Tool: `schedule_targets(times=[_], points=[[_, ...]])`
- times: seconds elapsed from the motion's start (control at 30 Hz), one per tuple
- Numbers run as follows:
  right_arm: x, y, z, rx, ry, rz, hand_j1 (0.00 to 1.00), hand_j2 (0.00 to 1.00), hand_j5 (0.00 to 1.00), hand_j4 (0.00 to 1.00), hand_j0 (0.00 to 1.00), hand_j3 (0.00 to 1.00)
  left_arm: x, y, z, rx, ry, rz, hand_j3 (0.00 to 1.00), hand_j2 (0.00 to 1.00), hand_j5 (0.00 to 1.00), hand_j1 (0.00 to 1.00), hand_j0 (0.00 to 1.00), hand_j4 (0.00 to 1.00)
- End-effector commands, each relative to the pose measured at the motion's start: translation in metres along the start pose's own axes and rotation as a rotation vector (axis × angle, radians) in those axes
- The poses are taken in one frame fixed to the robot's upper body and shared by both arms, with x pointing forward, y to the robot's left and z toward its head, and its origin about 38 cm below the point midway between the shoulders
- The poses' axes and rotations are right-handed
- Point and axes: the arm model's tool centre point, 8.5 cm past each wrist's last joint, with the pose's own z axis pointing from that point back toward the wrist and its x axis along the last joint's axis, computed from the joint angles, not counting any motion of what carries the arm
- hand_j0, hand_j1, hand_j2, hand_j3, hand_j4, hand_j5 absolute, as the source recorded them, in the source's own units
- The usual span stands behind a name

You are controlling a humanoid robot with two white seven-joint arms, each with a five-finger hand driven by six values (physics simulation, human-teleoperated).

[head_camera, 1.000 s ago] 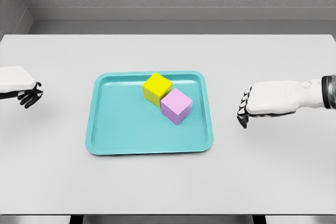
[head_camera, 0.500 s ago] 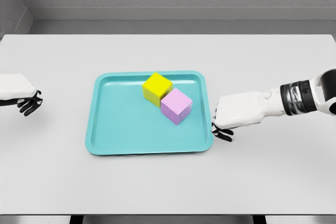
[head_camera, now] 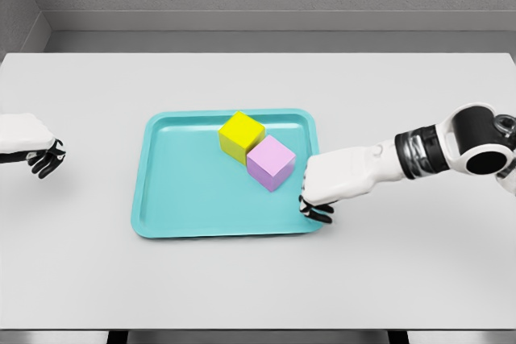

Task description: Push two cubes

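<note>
Step in hand: approach to the push, contact not yet made as far as I can see. Teal tray (head_camera: 161,223) sits mid worktop (head_camera: 258,288). Two cubes inside it, touching each other: yellow cube (head_camera: 241,135) in the tray's 1 o'clock part near the far rim, pink cube (head_camera: 270,163) just at its 4 o'clock, right of tray centre.

Right hand (head_camera: 332,183) is over the tray's right rim, at 3–4 o'clock of the pink cube, just beside it with a thin strip of tray showing between. Its dark fingers (head_camera: 316,212) are curled under the palm, gripping nothing; they look to be at or just above the tray's near-right corner, hard to tell if they touch the rim.

Left hand (head_camera: 24,141) rests at the worktop's 9 o'clock edge, well apart from the tray, fingers loosely curled, holding nothing.

Next move, my read: drive the right hand toward 10 o'clock so the knuckles meet the pink cube's right face square, sending both cubes along together. Needs the hand low enough to catch the face yet clear of the rim; an off-centre hit would likely spin the pink cube past the yellow one
</note>
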Motion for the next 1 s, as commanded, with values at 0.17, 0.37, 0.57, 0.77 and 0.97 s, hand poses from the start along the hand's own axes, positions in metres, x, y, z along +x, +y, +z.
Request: schedule_targets(times=[0.17, 0.37, 0.57, 0.77, 0.97], points=[[-0.014, 0.009, -0.025, 0.035, -0.013, -0.045, 0.13, 0.13, 0.13, 0.13, 0.13, 0.13, -0.008, -0.001, 0.004, 0.016, 0.021, 0.027, 0.46, 0.46, 0.46, 0.46, 0.46, 0.46], [-0.025, 0.016, -0.027, 0.048, 0.014, -0.067, 0.13, 0.13, 0.13, 0.13, 0.13, 0.13, -0.008, -0.002, 0.004, 0.015, 0.02, 0.027, 0.47, 0.47, 0.47, 0.47, 0.47, 0.47], [-0.032, 0.015, -0.033, 0.05, 0.019, -0.076, 0.13, 0.13, 0.13, 0.13, 0.13, 0.13, -0.008, -0.002, 0.004, 0.013, 0.02, 0.027, 0.47, 0.47, 0.47, 0.47, 0.47, 0.47], [-0.041, 0.016, -0.035, 0.056, 0.036, -0.091, 0.13, 0.13, 0.13, 0.13, 0.13, 0.13, -0.008, -0.003, 0.003, 0.012, 0.02, 0.029, 0.47, 0.47, 0.47, 0.47, 0.47, 0.47], [-0.04, 0.011, -0.043, 0.055, 0.022, -0.084, 0.13, 0.13, 0.13, 0.13, 0.13, 0.13, -0.008, -0.003, 0.004, 0.012, 0.022, 0.029, 0.47, 0.47, 0.47, 0.47, 0.47, 0.47]])
